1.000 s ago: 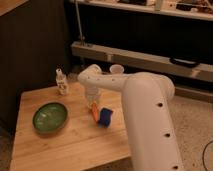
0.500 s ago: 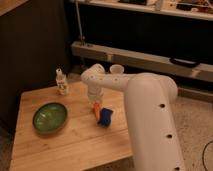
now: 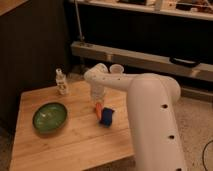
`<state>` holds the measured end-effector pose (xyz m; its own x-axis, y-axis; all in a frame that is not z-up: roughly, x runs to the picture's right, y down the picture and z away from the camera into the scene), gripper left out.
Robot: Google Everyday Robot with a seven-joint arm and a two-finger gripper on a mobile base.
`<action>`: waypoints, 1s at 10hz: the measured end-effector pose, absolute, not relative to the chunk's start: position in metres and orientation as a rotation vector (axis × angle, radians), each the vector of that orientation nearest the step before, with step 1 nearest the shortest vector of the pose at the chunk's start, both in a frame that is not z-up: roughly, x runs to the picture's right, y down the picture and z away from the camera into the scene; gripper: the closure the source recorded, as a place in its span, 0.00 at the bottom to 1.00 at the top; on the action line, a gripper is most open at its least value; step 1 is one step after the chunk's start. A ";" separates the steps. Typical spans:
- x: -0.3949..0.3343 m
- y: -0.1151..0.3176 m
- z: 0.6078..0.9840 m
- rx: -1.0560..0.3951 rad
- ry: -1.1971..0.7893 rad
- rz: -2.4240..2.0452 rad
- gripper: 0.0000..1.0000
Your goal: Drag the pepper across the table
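Observation:
The pepper [image 3: 99, 108] is a small orange piece lying on the light wooden table [image 3: 75, 145], near its middle. My gripper [image 3: 98, 103] points straight down from the white arm and is shut on the pepper's upper end. Most of the pepper is in view below the gripper. A blue blocky object [image 3: 106, 117] touches the pepper on its right side.
A green bowl [image 3: 50, 117] sits on the left of the table. A small pale bottle [image 3: 61, 82] stands at the back left and a white cup [image 3: 116, 69] at the back edge. My bulky white arm [image 3: 152, 125] covers the table's right side.
My gripper has shifted a little to the right and back, and the pepper has come along with it, closing in on the blue object. The bowl and bottle have stayed put.

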<state>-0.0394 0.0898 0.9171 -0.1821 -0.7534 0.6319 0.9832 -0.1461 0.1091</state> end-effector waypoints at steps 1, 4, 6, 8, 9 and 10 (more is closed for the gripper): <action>-0.038 0.090 0.917 -0.515 -0.601 -1.678 0.68; -0.026 0.089 0.920 -0.517 -0.599 -1.648 0.68; -0.025 0.088 0.919 -0.519 -0.597 -1.649 0.68; -0.025 0.088 0.919 -0.520 -0.598 -1.650 0.68; -0.021 0.088 0.919 -0.520 -0.598 -1.641 0.68; -0.010 0.088 0.922 -0.523 -0.593 -1.618 0.68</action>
<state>-0.0100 0.0878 0.9222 -0.1244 -0.7571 0.6414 0.9922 -0.0949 0.0806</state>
